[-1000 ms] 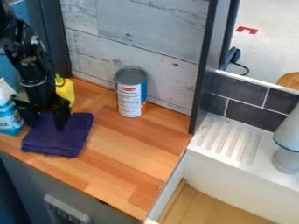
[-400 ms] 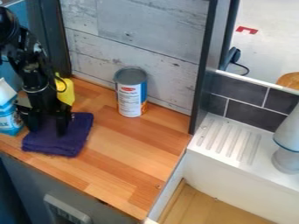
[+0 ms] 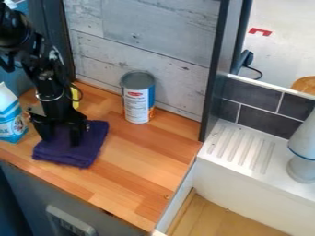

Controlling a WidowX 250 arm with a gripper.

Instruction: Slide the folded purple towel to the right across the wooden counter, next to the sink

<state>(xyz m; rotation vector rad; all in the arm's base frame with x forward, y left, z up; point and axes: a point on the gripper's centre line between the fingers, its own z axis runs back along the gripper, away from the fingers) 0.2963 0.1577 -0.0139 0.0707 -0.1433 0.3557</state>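
Hanging over the left part of the counter, the gripper points down, its two fingers set wide, a broad gap between them. Cloth: dark purple, folded in layers, flat on the wood, directly under the gripper. Fingertips reach the cloth's upper face; cannot tell how firmly they press. Purple fabric shows between the fingers and spreads out from them toward the camera and to the right. Carton, blue and white, upright, just beside the gripper on its left, apart from the cloth. Something yellow behind the gripper, partly covered by the arm. Can, white and blue with some orange low down and a grey top, upright, right of the gripper and farther back, near the plank wall. Farther right of the gripper, past a dark post, a white ledge with grooves; on it, well apart from the gripper, a pale grey object with a blue line round it.
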